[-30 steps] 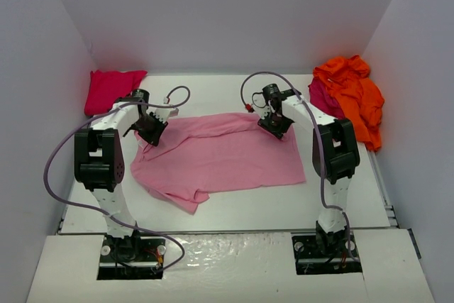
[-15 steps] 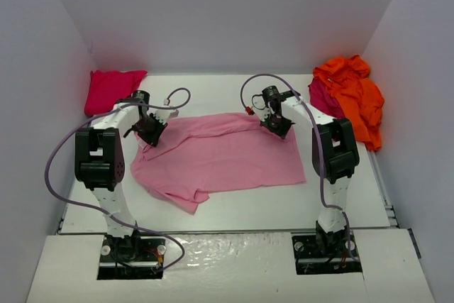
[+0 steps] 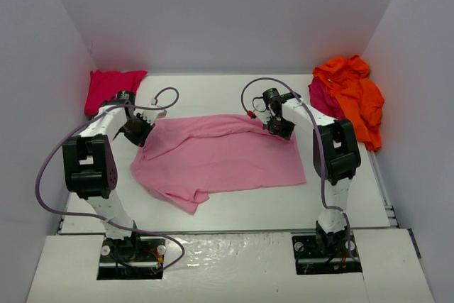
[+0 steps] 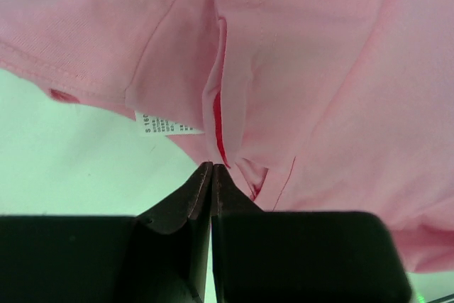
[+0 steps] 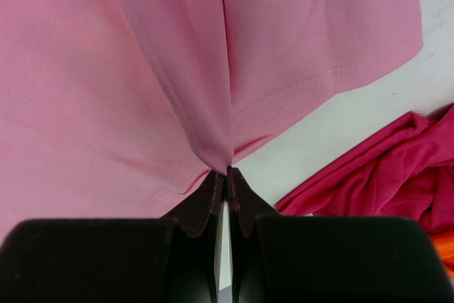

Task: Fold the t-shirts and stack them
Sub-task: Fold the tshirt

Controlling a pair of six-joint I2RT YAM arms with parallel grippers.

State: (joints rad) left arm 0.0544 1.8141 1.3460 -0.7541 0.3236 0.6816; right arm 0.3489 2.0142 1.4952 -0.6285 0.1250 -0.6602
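Observation:
The light pink t-shirt (image 3: pixel 216 155) lies spread across the middle of the table. My left gripper (image 3: pixel 142 134) is shut on its far left edge near the collar, where a white label (image 4: pixel 167 124) shows. My right gripper (image 3: pixel 281 128) is shut on a pinched fold at the shirt's far right edge (image 5: pixel 213 140). A red t-shirt (image 3: pixel 110 90) lies folded at the far left. The bright orange t-shirt (image 3: pixel 352 97) lies crumpled at the far right, over the dark crimson t-shirt (image 3: pixel 320 97), which also shows in the right wrist view (image 5: pixel 369 182).
White walls enclose the table (image 3: pixel 213 90) on the left, back and right. Purple cables (image 3: pixel 53 161) loop from both arms. Bare table lies in front of the pink shirt (image 3: pixel 284 207).
My left gripper has moved left, pulling the pink shirt's left edge outward. My right gripper has closed on its fold of the shirt.

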